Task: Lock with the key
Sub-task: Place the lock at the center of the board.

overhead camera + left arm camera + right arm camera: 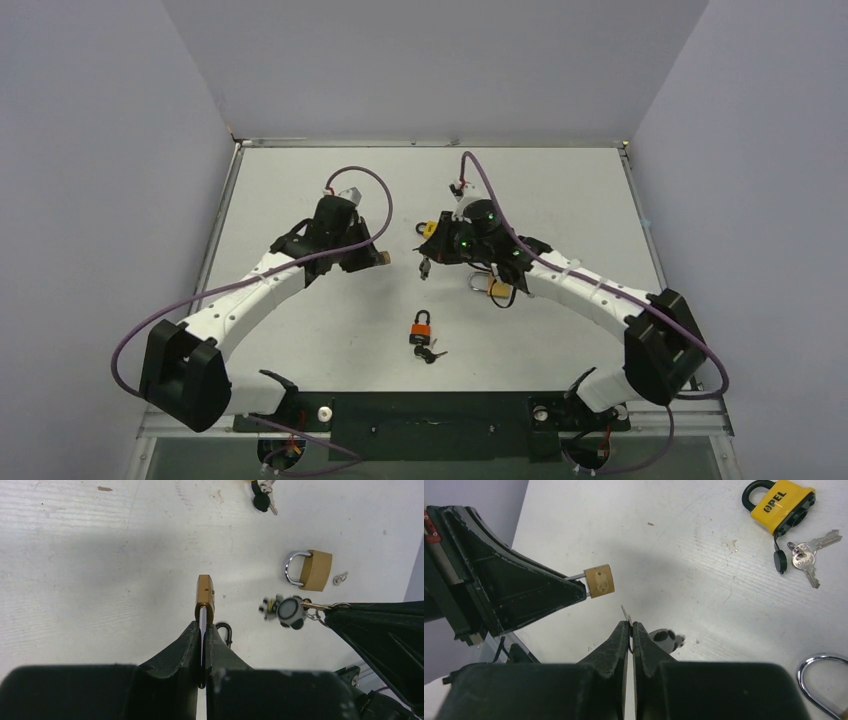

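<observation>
**Item 1. Small square brass padlock (599, 581), thin steel shackle.** It is held clear of the white table (300, 190). The left gripper (204, 628) is clamped on the shackle, and the brass body juts beyond the fingertips toward the other arm.

**Item 2. Small silver key (624, 613).** The key is pinched in the right gripper (630, 626), whose fingers are pressed together on it so that only the tip shows. A grey-and-black charm (286, 611) dangles from the key's ring.

**Relation.** The key tip is near the padlock body but apart from it, offset to one side, and not yet inserted. The keyway face cannot be made out.

**Handling note (judgement).**
- The step in hand is alignment before insertion.
- The keyway should be turned squarely toward the key tip and the blade brought onto the same axis.
- The advance should then be slow and straight, because an angled entry would likely twist the lock on its thin shackle.
- The dangling charm may swing and should be allowed to settle first.

**Also on the table, not in use.**
- Yellow padlock (781, 505) with a black shackle
- Orange padlock (422, 325)
- Larger brass padlock (315, 570) with a chrome shackle
</observation>
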`<state>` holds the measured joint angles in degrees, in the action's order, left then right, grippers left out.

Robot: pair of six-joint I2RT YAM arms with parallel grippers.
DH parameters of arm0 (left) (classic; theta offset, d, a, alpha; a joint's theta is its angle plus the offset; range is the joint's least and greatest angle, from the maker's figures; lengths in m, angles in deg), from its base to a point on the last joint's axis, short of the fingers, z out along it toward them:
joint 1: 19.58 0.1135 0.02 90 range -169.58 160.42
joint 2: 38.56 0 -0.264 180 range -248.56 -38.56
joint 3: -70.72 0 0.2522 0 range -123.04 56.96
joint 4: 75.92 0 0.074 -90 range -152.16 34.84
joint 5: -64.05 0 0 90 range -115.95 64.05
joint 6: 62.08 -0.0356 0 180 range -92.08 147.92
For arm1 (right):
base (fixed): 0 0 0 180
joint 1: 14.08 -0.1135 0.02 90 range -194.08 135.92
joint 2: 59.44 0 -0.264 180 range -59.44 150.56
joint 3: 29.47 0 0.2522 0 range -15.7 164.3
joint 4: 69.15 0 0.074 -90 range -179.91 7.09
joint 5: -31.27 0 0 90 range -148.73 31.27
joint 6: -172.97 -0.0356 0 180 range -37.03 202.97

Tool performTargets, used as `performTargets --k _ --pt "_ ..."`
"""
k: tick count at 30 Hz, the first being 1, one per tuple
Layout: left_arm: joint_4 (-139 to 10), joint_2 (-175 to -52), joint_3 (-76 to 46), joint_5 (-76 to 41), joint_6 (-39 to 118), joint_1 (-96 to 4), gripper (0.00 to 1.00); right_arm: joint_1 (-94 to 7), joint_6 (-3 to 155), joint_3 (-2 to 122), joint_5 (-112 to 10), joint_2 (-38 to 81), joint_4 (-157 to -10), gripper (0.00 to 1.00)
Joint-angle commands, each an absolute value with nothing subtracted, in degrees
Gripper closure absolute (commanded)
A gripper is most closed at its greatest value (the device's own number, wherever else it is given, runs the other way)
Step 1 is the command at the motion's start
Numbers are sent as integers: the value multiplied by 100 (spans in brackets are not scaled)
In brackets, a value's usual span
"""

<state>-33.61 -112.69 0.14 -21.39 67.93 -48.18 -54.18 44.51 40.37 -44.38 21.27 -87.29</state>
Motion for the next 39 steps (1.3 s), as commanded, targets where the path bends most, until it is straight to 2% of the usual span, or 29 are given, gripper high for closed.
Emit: performTargets --k 1,12,16,21,25,35,39 --pt "-4385 -11654 130 -2165 7080 -4666 100 -5579 4200 4732 -4886 2939 -8409 100" --pt "-5318 -12907 452 -1344 7355 -4388 100 -5914 3721 5833 -5140 4531 -8619 100" --pt "-5507 -13105 575 -1238 7409 -4260 91 -6013 3721 6071 -5281 4776 -8816 100" --pt "-5387 -13120 684 -1353 7387 -4131 71 -6022 3710 6171 -5359 4961 -8939 100" --pt "-5185 -12830 801 -1706 7367 -4052 64 -6040 3687 6225 -5321 5111 -8952 100" --pt "-4311 -11554 928 -3283 7204 -3930 61 -6234 3793 6526 -5201 5403 -9077 100" --pt "-4046 -11091 854 -3399 7014 -3927 60 -6336 3941 6804 -5216 5583 -9287 98"
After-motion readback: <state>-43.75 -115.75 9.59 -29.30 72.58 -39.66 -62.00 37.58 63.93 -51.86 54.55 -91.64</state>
